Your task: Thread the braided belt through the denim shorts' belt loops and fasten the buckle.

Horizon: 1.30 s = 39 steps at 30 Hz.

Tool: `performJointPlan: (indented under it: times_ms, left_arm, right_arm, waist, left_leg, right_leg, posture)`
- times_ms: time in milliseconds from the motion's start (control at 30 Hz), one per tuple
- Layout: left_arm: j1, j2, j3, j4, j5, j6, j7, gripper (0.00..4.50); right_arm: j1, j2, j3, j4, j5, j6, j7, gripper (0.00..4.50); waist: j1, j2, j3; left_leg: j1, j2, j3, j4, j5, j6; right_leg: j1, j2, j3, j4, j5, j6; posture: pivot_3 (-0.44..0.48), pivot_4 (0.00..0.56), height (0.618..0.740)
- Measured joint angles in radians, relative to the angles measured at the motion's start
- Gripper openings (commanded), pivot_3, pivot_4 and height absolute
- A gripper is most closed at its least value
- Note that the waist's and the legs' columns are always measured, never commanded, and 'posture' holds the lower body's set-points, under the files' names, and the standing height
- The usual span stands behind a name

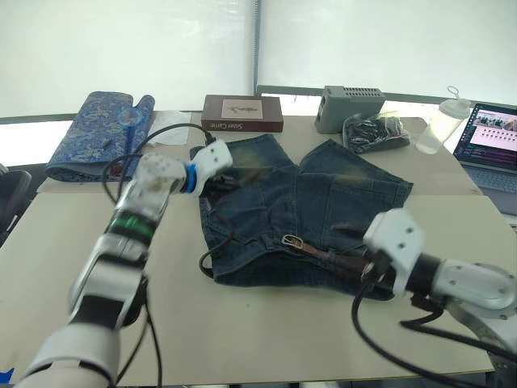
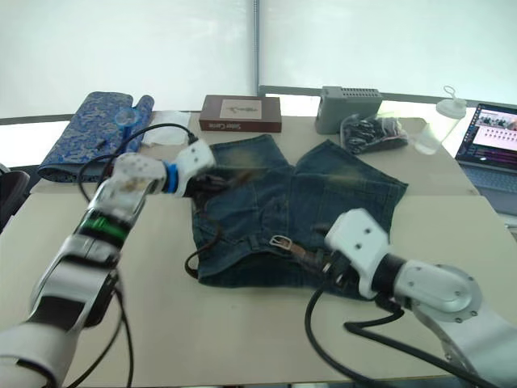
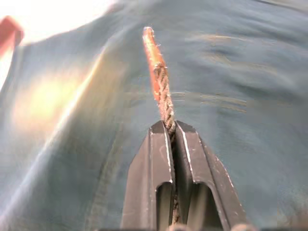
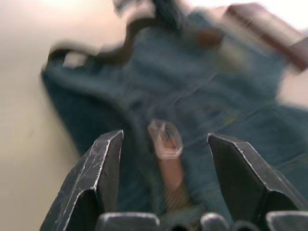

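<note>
- Where the head views look down, the denim shorts (image 1: 299,214) lie mid-tabletop, waistband toward the near edge, the buckle (image 1: 292,242) resting on it.
- Left wrist view: the left tool (image 3: 171,132) is clamped on the braided belt (image 3: 161,89).
- Right wrist view: the right tool (image 4: 166,144) is spread wide above the buckle.

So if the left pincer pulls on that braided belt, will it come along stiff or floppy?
Probably floppy: the braided belt already snakes in loose curves along the denim shorts. The tip past the left pincer stays straight, so short lengths may hold shape. The buckle end likely drags.
</note>
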State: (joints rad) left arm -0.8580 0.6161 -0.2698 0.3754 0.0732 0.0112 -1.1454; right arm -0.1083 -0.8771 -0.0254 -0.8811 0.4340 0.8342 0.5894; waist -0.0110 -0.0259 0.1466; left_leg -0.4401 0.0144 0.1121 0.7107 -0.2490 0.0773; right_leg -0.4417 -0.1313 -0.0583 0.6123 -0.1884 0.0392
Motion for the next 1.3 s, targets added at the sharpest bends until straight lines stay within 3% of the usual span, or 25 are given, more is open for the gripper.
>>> performJointPlan:
  times_ms: [200,400,567,867,1300]
  left_arm:
    - [0.174,0.094,-0.023,-0.246,0.08,-0.293,0.043,0.11]
    - [0.282,0.138,-0.025,-0.357,0.161,-0.375,0.105,0.11]
    - [0.348,0.175,-0.022,-0.417,0.206,-0.394,0.137,0.11]
    - [0.349,0.191,-0.029,-0.435,0.311,-0.468,0.192,0.11]
    - [0.347,0.067,-0.084,-0.445,0.439,-0.441,0.269,0.11]
  right_arm:
    - [-0.096,0.012,0.245,0.19,-0.22,-0.18,0.018,3.12]
    - [-0.191,0.093,0.366,0.281,-0.335,-0.237,0.022,3.12]
    - [-0.221,0.151,0.405,0.351,-0.402,-0.261,0.023,3.12]
    - [-0.233,0.204,0.407,0.36,-0.426,-0.261,0.046,3.12]
    - [-0.234,0.249,0.382,0.36,-0.425,-0.217,0.049,3.12]
  waist:
    - [0.021,0.001,0.001]
    - [0.023,0.001,0.001]
    - [0.023,0.001,0.001]
    - [0.023,0.002,0.001]
    - [0.026,0.002,0.001]
  left_leg:
    - [0.0,0.0,0.0,0.003,-0.004,0.009]
    - [0.0,0.0,0.001,0.003,0.0,0.003]
    - [0.0,0.0,0.001,0.003,-0.001,0.004]
    - [0.0,0.001,0.0,0.003,0.0,0.003]
    - [0.0,0.0,0.0,0.003,0.0,0.004]
  right_leg:
    - [0.002,0.0,-0.002,-0.001,0.0,-0.002]
    - [0.003,0.002,-0.003,-0.001,0.003,0.005]
    - [0.002,0.003,-0.004,0.0,0.003,0.005]
    - [0.003,0.003,-0.006,0.0,0.003,0.006]
    - [0.003,0.003,-0.006,0.001,0.003,0.006]
  posture:
    - [0.0,0.15,0.74]
    - [0.0,0.15,0.74]
    - [0.0,0.15,0.74]
    - [0.0,0.15,0.74]
    - [0.0,0.15,0.74]
